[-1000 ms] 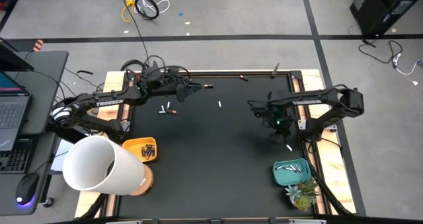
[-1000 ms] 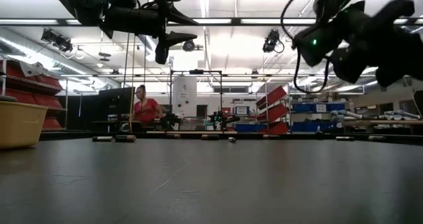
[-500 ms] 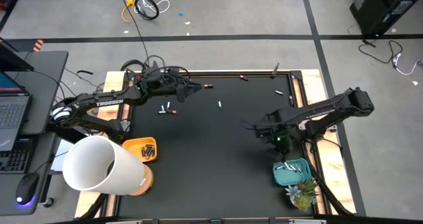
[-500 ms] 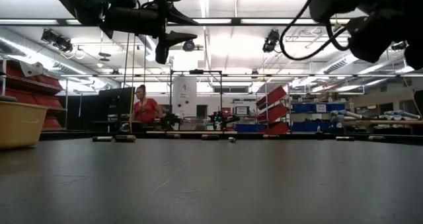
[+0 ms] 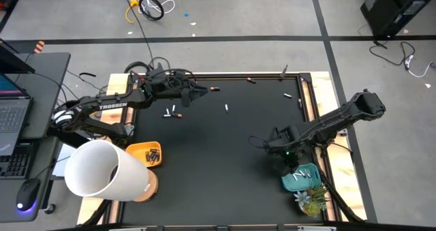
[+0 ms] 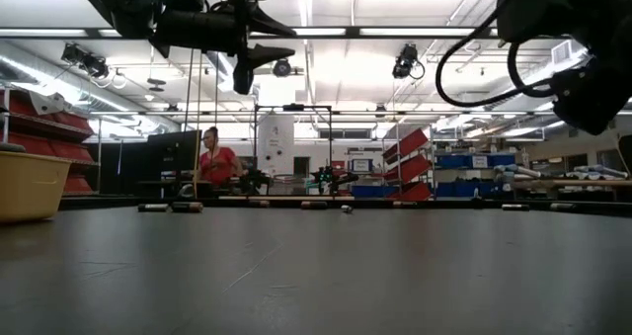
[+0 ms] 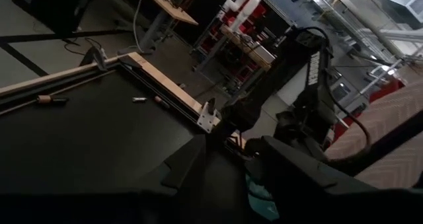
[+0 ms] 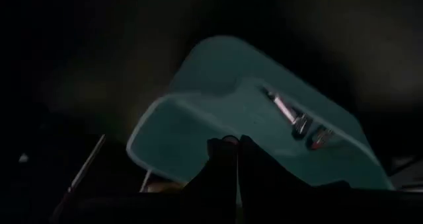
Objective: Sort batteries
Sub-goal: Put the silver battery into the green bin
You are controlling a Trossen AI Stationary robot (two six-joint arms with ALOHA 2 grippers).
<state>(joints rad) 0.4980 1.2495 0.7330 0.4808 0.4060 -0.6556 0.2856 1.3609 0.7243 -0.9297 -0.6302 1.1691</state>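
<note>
Two hands in play, only the right one working.

High view: right hand [image 5: 291, 164] sits by the near right corner of the table [image 5: 225, 163], just beside the teal tray [image 5: 302, 179] that already holds a few pale batteries [image 5: 300, 172]. Left hand [image 5: 201, 91] hangs over the far left area, fingers spread. Loose batteries [image 5: 172, 112] lie on the mat near it, one pale battery [image 5: 227, 108] mid-table, more along the far edge. Orange tray [image 5: 144, 155] at near left holds dark ones. Large white cylinder [image 5: 102, 170] stands next to it.

Low view: left hand [image 6: 259, 58] hangs high, spread, nothing in it. Right arm is at upper right; its hand is out of frame. Batteries show as small specks on the far table line. A person in red stands in the room behind.

Left wrist view: two batteries [image 7: 49, 99] lie near the far rail; right arm visible beyond.

Right wrist view: fingers [image 8: 225, 159] pressed together right over the teal tray [image 8: 211, 118]; whether a battery is pinched between them, can't tell. A couple of batteries [image 8: 294, 118] lie inside.

Step, as I read it: drop-off at the teal tray. Next move calls for centring over the tray opening, then spreading the fingers.

Versus a second ago: right arm has swung from mid-right of the table toward the near corner; a pale battery that was in its fingers near the tray no longer shows from above. Left arm unchanged.
</note>
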